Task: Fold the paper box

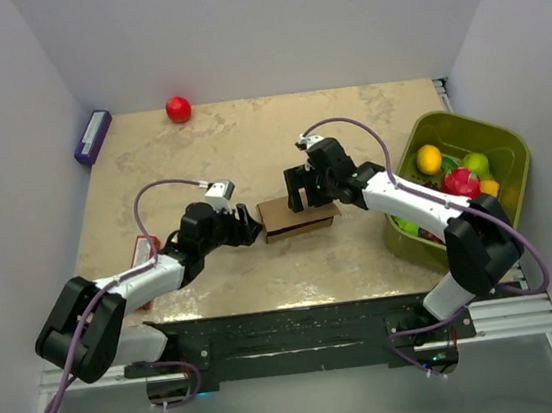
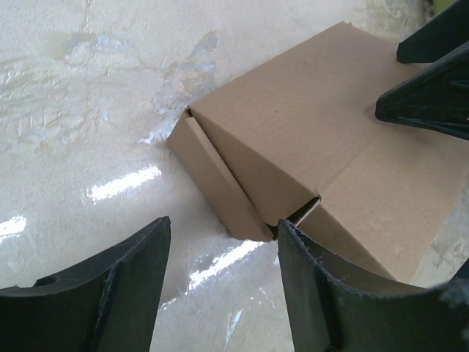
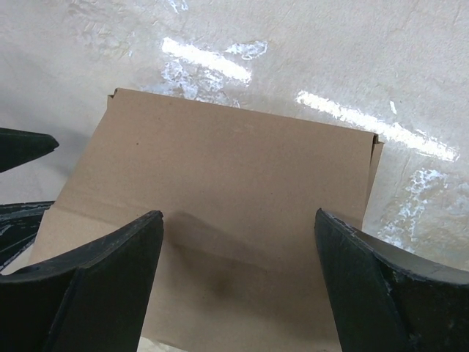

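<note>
Evidently the paper box (image 1: 299,216), mid-frame on the tabletop (image 1: 248,139), is nearly closed, the left fingers (image 2: 124,286) apart at its open end flap (image 2: 216,183) and the right fingers (image 3: 102,286) apart over its lid (image 3: 220,169), so tucking that flap in likely comes next.

Both arms reach in toward the middle from their bases at the near edge. Left arm (image 1: 153,274) lies low, elbow out to the left and forearm running rightward, so the left hand (image 1: 250,225) points right. Its fingers (image 2: 124,293) stand apart with a clear gap between them. Right arm (image 1: 406,196) stretches up and to the left, wrist bent so the right hand (image 1: 303,193) points down. Its fingers (image 3: 95,286) are spread wide too. The hands sit near each other, not touching, and the right fingertips poke into the left wrist view.
</note>
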Robot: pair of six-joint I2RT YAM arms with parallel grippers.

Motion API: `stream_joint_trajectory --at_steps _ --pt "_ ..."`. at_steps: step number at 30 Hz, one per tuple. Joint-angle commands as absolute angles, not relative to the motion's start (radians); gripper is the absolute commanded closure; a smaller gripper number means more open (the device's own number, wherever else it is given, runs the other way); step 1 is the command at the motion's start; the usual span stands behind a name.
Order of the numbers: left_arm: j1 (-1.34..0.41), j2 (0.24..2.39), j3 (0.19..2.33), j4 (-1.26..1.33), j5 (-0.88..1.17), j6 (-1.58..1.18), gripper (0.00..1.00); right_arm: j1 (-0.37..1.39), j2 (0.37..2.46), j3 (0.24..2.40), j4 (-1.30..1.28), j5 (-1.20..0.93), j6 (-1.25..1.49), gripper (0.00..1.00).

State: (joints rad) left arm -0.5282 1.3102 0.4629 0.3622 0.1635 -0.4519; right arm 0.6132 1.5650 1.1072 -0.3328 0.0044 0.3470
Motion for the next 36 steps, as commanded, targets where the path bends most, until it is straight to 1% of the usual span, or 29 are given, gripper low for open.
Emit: stream_joint_trajectory --at_steps 1,5,13,26,29,30,32,36 --pt "-0.519 1.344 0.46 0.512 0.193 -0.446 0.36 0.58 1.56 1.115 -0.308 -0.063 0.35 0.11" --pt "-0.515 1.384 0.451 0.567 0.204 -0.446 0.36 0.555 1.565 1.098 -0.295 -0.095 0.348 0.1" --pt "-0.512 1.491 0.454 0.666 0.255 -0.443 0.36 0.548 1.588 1.066 -0.262 -0.153 0.363 0.11" --pt "-0.514 1.562 0.443 0.782 0.302 -0.476 0.37 0.548 1.603 1.022 -0.252 -0.173 0.376 0.12" --pt "-0.514 1.557 0.446 0.746 0.275 -0.472 0.36 0.546 1.606 1.025 -0.252 -0.173 0.377 0.12" --pt "-0.512 1.539 0.457 0.686 0.256 -0.463 0.36 0.546 1.602 1.026 -0.253 -0.169 0.379 0.12" --pt "-0.508 1.51 0.463 0.628 0.22 -0.456 0.31 0.545 1.583 1.032 -0.261 -0.15 0.377 0.12" --pt "-0.499 1.387 0.48 0.484 0.184 -0.439 0.27 0.543 1.545 1.065 -0.311 -0.135 0.353 0.1"
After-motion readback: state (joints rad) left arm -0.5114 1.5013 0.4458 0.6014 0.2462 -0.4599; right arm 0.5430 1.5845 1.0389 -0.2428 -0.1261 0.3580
